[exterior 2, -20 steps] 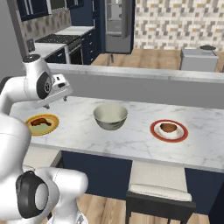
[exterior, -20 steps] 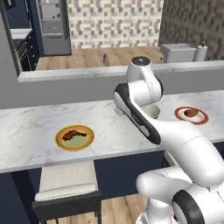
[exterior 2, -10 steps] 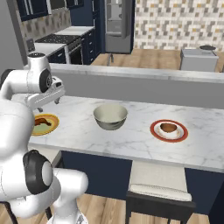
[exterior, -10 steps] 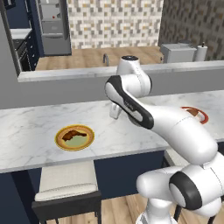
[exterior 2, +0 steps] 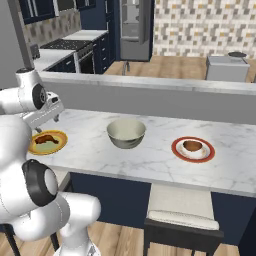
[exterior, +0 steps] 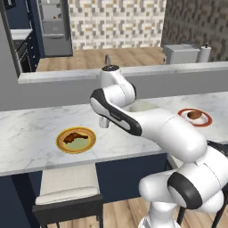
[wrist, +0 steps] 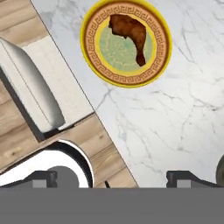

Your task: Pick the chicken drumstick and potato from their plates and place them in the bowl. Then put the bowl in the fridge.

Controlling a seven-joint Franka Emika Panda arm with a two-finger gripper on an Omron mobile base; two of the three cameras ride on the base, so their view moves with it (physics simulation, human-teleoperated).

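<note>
The gripper (exterior: 103,121) hangs above the counter with its jaws wide apart and empty, probably to fit around the chicken drumstick (wrist: 130,34). The meat lies on the yellow plate (wrist: 92,66) near the counter's front edge (over the stool (exterior: 67,192)). The bowl (exterior 2: 126,132) waits mid-counter.

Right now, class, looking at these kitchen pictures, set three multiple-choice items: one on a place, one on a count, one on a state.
1. Where does the dark reddish-brown chicken drumstick lie?
A in the bowl
B on the orange-rimmed round plate
C on the stool

2. How many plates stand on the white marble counter?
A one
B two
C three

3. What state is the deep cream-white bowl in?
A empty
B holding the potato
C tipped over

Key: B, the drumstick rests on the plate's green centre; B, that plate plus the red-rimmed plate carrying the rounded tan potato; A, its inside shows bare.
</note>
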